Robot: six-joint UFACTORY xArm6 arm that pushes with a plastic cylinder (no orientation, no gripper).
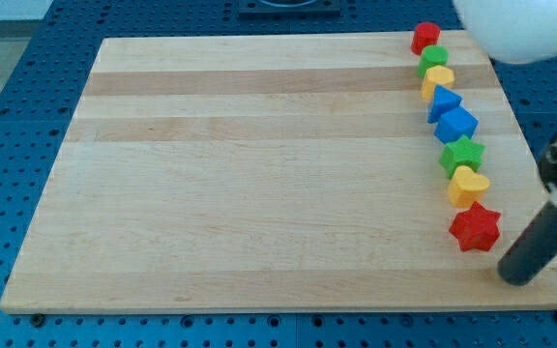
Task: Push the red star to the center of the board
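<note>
The red star point(475, 228) lies near the board's right edge, toward the view's bottom right. It is the lowest block in a line of blocks running up the right side. My tip point(517, 276) rests on the board just to the right of and below the red star, a small gap apart from it. The dark rod rises from the tip toward the view's right edge.
Above the red star, going up: a yellow heart point(468, 186), a green star point(462, 155), a blue block point(455, 124), a blue triangle point(443, 101), a yellow block point(438, 79), a green block point(432, 59), a red block point(425, 38). The wooden board point(259, 174) sits on a blue perforated table.
</note>
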